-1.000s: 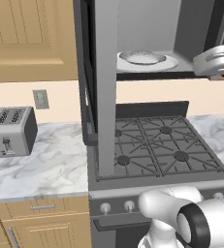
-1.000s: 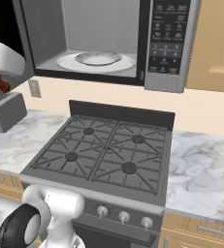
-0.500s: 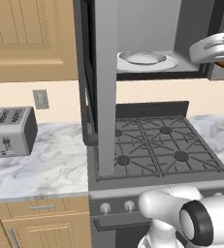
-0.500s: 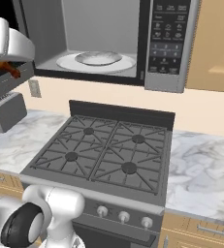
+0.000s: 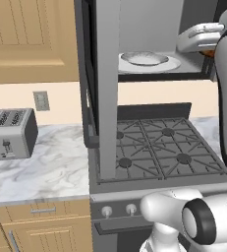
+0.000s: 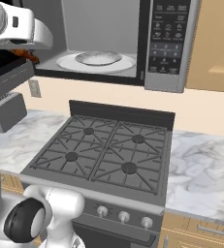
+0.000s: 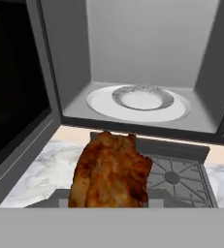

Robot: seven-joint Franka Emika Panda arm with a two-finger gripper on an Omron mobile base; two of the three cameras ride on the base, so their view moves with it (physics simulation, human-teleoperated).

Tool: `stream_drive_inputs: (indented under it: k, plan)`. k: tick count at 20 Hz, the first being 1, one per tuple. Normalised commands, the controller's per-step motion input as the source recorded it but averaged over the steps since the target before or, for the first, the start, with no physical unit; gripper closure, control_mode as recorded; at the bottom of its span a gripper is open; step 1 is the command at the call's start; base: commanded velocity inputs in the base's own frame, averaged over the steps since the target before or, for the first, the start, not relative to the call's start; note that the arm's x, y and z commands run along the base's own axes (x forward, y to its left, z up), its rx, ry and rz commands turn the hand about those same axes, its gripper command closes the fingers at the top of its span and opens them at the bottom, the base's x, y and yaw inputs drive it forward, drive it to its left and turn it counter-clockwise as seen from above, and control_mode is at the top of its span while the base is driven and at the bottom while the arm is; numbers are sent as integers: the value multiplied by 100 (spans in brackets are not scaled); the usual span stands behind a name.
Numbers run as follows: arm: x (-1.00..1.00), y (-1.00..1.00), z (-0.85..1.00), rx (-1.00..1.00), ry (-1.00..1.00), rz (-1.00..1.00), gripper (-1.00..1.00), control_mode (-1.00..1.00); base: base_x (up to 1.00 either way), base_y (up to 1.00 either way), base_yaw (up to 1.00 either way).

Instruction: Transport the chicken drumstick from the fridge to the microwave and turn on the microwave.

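While pinching the chicken drumstick (image 7: pixel 111 172), end effector (image 6: pixel 24 53) hangs before the open microwave (image 7: pixel 142 63); plate (image 7: pixel 140 102) ahead, slightly above. Risk: drumstick clips the cavity sill or door (image 7: pixel 16 92) beside it, slipping free onto stove (image 7: pixel 174 179) beneath.

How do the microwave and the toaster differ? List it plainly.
The microwave hangs above the stove, while the toaster sits on the marble counter. The microwave's door is swung open, showing a plate inside; the toaster shows closed sides and top slots. The microwave is far wider than the toaster. Both are grey appliances.
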Motion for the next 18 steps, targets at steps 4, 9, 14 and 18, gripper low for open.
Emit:
stream_drive_inputs:
  k: [4, 9, 14, 18]
  plan:
    - [53, 0, 0, -5, 0, 0, 100, -100, 0, 0, 0]
    - [40, 0, 0, -7, 0, 0, 100, -100, 0, 0, 0]
    - [43, 0, -2, -6, 0, 0, 100, -100, 0, 0, 0]
    - [42, 0, -6, -8, 0, 0, 100, -100, 0, 0, 0]
